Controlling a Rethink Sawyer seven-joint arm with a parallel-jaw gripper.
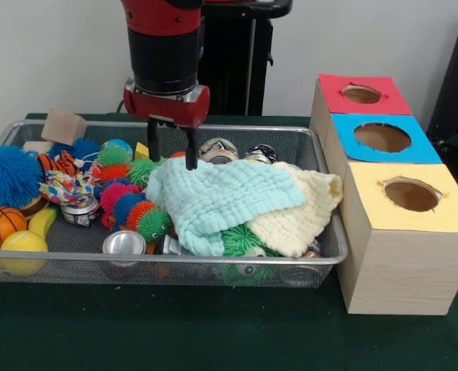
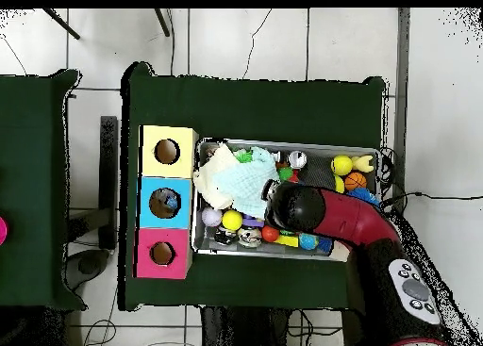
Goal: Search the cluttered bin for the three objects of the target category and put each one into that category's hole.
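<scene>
Front view shows the gripper [image 1: 172, 144], fingers apart and empty, poised over the mint cloth [image 1: 221, 197] that hides objects in the bin [image 1: 213, 260].

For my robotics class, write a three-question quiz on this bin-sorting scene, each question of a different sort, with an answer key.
1. True or false: the gripper hangs open above the light blue cloth in the wire bin.
2. Multiple choice: in the front view, which box stands nearest the camera? A) red box B) blue box C) yellow box
3. Fill in: the small orange ball at the bin's end away from the boxes is patterned like a ____.

Key: 1 true. 2 C. 3 basketball.
</scene>
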